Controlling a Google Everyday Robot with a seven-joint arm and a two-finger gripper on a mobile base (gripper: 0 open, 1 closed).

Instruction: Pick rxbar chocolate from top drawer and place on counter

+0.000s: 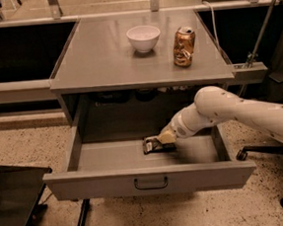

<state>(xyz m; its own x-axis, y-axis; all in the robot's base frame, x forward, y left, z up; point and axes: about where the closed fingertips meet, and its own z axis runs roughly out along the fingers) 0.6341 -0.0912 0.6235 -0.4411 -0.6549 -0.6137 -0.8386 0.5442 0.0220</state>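
The top drawer (150, 179) is pulled open below the counter (101, 54). The rxbar chocolate (150, 145), a black wrapper with white print, lies near the middle of the drawer floor. My gripper (160, 141) reaches into the drawer from the right and is down at the bar's right end, shut on it. The bar looks low, at or just above the drawer floor. My white arm (240, 111) spans the drawer's right side.
A white bowl (143, 37) stands near the counter's middle, and a dented copper can (183, 46) to its right. A black object (16, 205) sits on the floor at the lower left. An office chair base (280, 172) stands at the right.
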